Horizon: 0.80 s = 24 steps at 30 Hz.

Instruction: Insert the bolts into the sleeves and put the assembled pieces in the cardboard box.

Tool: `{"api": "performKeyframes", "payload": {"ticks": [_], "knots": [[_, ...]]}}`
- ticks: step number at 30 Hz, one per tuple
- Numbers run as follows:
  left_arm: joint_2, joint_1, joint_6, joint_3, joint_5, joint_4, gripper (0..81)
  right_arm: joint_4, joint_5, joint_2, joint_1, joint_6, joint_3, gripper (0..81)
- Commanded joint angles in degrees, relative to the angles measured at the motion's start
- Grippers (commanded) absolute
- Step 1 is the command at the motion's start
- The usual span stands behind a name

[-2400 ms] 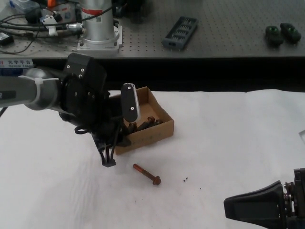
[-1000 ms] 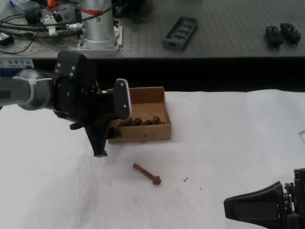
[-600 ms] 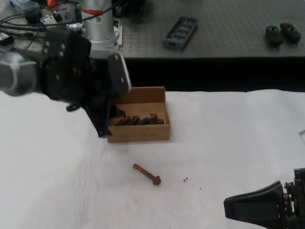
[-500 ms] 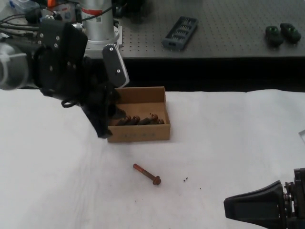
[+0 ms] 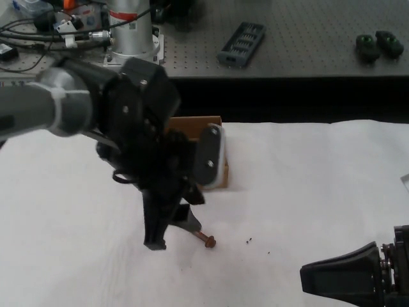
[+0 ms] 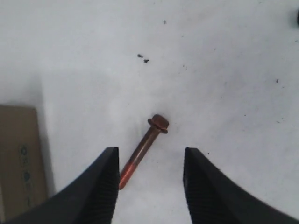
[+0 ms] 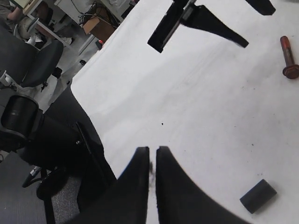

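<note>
A rusty bolt point(image 6: 144, 148) lies loose on the white cloth, its head pointing away from the cardboard box point(image 6: 16, 161). My left gripper point(image 6: 149, 186) hangs open just above it, one finger on each side of the shank, touching nothing. In the high view the left arm point(image 5: 137, 137) hides most of the box point(image 5: 195, 121), and the bolt's head point(image 5: 207, 241) peeks out beside the right-hand finger. My right gripper point(image 7: 152, 179) is shut and holds nothing, low at the bench's near right corner point(image 5: 319, 278). The right wrist view has the bolt point(image 7: 288, 57) far off.
A small black block point(image 7: 258, 196) lies on the cloth near my right gripper. Dark specks point(image 5: 248, 241) sit beside the bolt. Behind the cloth a perforated bench carries a black rack point(image 5: 241, 42), two dark knobs point(image 5: 378, 45) and a metal post point(image 5: 131, 32).
My left arm swung from beside the box's left side up and over the loose bolt, fingers still open. Earlier the box was turned square. The right arm kept still.
</note>
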<state>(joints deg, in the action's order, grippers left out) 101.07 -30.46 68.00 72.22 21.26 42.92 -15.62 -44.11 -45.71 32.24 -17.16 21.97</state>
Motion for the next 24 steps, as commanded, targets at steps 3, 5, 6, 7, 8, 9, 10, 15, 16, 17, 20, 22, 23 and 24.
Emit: {"api": "performKeyframes", "payload": {"ticks": [3,5,6,7,8,9,10,15,16,17,20,22,23,24], "knots": [[1.27,-1.84,6.70,0.34,-1.96,0.34,33.8,0.51,-1.33,0.44,-0.06,0.49,0.10,5.2],[2.28,-1.81,7.97,0.34,-4.16,0.34,33.8,0.51,-2.69,0.44,-0.06,0.49,0.10,5.2],[2.89,-1.81,8.69,0.34,-5.34,0.06,33.8,0.40,-3.15,0.44,-0.06,0.49,0.10,5.2],[3.39,-1.81,9.39,0.34,-6.36,-0.17,33.8,0.13,-3.17,0.44,-0.06,0.49,0.10,5.2],[3.91,-1.81,10.42,0.34,-7.01,-0.49,33.8,0.04,-3.16,0.44,-0.06,0.49,0.10,5.2],[4.40,-1.81,11.24,0.34,-7.31,-0.81,33.7,-0.17,-3.16,0.44,-0.06,0.49,0.10,5.2],[4.82,-1.81,11.68,0.34,-7.34,-1.27,33.6,-0.33,-3.16,0.44,-0.06,0.49,0.10,5.2],[6.37,-1.81,11.68,0.34,-7.32,-4.96,28.4,-0.32,-3.16,0.44,-0.06,0.29,0.10,5.2],[6.73,-1.81,11.79,0.34,-7.32,-5.34,27.7,-0.32,-3.16,0.44,-0.06,0.29,0.10,5.2],[6.96,-1.81,12.08,0.34,-7.32,-5.73,27.5,-0.32,-3.16,0.44,-0.06,0.29,0.10,5.2],[7.76,-1.81,13.21,0.34,-7.32,-5.73,27.6,-0.32,-3.16,0.44,-0.06,0.29,0.10,5.2],[8.11,-1.81,13.30,0.34,-7.32,-5.56,27.6,-0.32,-3.16,0.44,-0.06,0.29,0.10,5.2],[8.13,-1.81,13.42,0.34,-7.32,-5.59,27.6,-0.32,-3.16,0.44,-0.06,0.29,0.10,5.2],[8.32,-1.81,13.58,0.34,-7.32,-5.59,27.6,-0.32,-3.16,0.44,-0.06,0.29,0.10,5.2]]}}
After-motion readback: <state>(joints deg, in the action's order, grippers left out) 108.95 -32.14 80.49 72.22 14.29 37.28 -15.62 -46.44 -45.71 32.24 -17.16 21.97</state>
